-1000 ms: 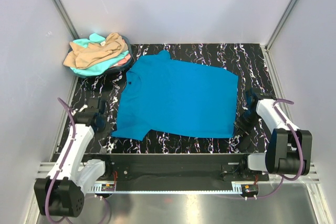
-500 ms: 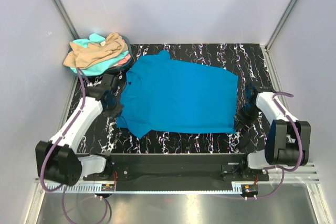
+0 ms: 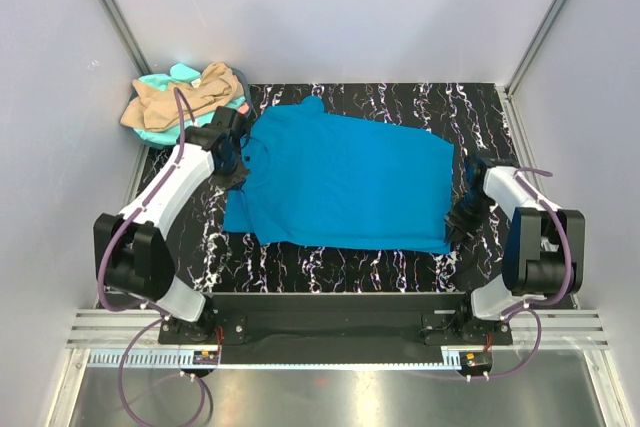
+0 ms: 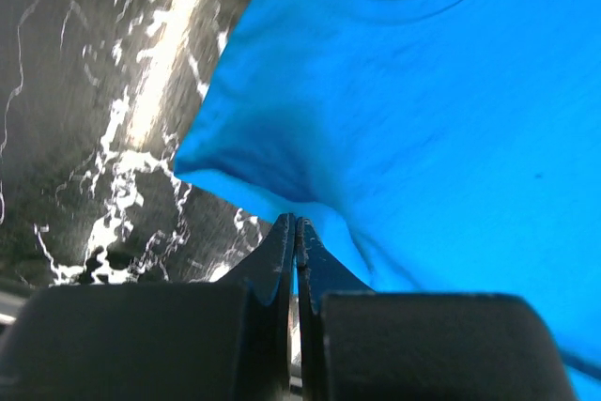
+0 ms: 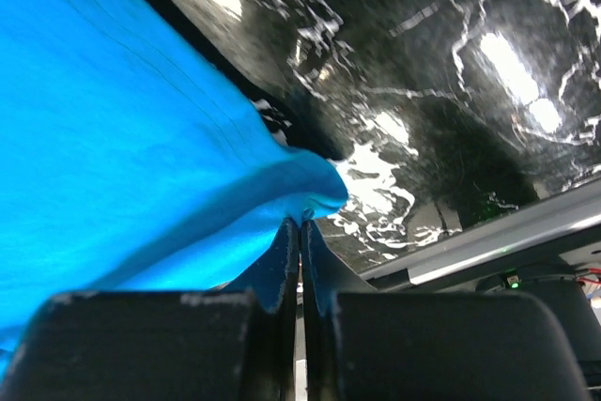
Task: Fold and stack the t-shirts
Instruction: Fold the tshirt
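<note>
Left tool [image 4: 294, 227] and right tool [image 5: 300, 227] clamp opposite edges of the blue t-shirt [image 3: 345, 182], soft, floppy cloth, likely best held at corners.

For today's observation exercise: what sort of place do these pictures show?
Likely a robot test cell: plain white walls box in a black marbled table, with a left arm and right arm bolted at its near edge.

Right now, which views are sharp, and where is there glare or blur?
Top external: even light, sharp, the blue t-shirt crisp. Left wrist: table smeared, with a white glare streak; the left gripper is dark. Right wrist: bright glare patches on the table, soft focus; the right gripper nearly black.
</note>
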Robot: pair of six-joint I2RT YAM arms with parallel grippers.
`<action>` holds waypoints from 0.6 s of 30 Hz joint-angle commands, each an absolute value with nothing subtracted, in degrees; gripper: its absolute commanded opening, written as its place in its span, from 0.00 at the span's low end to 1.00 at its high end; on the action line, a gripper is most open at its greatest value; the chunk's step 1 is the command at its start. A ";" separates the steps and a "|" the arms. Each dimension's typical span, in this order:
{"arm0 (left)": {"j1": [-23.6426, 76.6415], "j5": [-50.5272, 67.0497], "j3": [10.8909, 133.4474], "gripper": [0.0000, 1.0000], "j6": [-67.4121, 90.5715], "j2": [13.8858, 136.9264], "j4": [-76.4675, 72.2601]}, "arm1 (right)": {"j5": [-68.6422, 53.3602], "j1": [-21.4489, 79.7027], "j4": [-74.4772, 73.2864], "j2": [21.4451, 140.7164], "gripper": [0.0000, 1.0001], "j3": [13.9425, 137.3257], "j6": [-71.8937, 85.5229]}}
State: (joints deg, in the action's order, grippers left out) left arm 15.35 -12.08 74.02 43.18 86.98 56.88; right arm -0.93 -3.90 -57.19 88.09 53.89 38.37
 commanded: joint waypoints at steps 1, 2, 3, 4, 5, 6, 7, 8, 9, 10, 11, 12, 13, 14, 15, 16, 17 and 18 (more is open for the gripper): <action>15.64 -14.15 79.44 0.00 40.61 89.02 55.37 | 0.88 -4.13 -56.34 89.90 0.00 57.30 36.65; 15.64 -14.41 81.19 0.00 40.26 89.47 55.37 | 0.88 -4.13 -56.34 90.26 0.00 58.00 36.56; 15.73 -14.41 82.08 0.00 39.91 90.08 55.37 | 0.88 -4.13 -56.34 90.61 0.00 58.27 36.39; 15.73 -14.59 82.96 0.00 39.73 91.13 55.28 | 0.79 -4.13 -56.34 91.22 0.00 58.53 36.30; 15.73 -14.50 84.62 0.00 39.38 91.66 55.20 | 0.88 -4.13 -56.60 91.49 0.00 59.23 36.21; 15.73 -14.41 85.51 0.00 39.29 92.37 55.20 | 0.70 -4.13 -56.51 91.67 0.00 59.50 36.21; 15.73 -14.33 86.47 0.00 39.11 93.77 55.37 | 0.62 -4.13 -56.60 92.10 0.00 59.68 36.21; 15.73 -14.24 88.14 0.00 38.76 94.48 55.46 | 0.62 -4.22 -56.78 92.37 0.00 60.46 35.95; 15.73 -14.06 88.94 0.00 38.59 95.09 55.55 | 0.62 -4.22 -56.95 92.72 0.00 60.82 35.86; 15.73 -13.71 89.73 0.00 38.41 96.40 55.46 | 0.70 -4.22 -57.04 93.25 0.00 60.99 35.69; 15.73 -13.54 91.13 0.00 38.23 96.94 55.46 | 0.70 -4.31 -57.04 93.60 0.00 61.61 35.51; 15.73 -13.19 91.75 0.00 38.06 97.64 55.28 | 0.70 -4.39 -56.95 94.04 0.00 61.79 35.33; 15.82 -12.75 92.45 0.00 37.97 98.69 55.46 | 0.70 -4.66 -57.04 94.83 0.00 61.96 35.25; 15.91 -12.66 93.77 0.00 37.79 99.22 55.37 | 0.62 -4.83 -57.04 95.27 0.00 62.14 34.98; 16.26 -12.57 94.48 0.00 37.71 99.84 55.37 | 0.70 -5.10 -57.04 95.53 0.00 62.31 34.98; 16.35 -12.39 95.00 0.00 37.53 100.80 55.28 | 0.70 -5.45 -57.04 96.06 0.00 62.31 34.81; 16.52 -12.39 96.05 0.00 37.36 101.16 55.28 | 0.62 -5.71 -56.95 96.24 0.00 62.40 34.80; 16.61 -12.39 96.50 0.00 37.35 101.60 55.20 | 0.53 -5.97 -56.78 96.50 0.00 62.40 34.80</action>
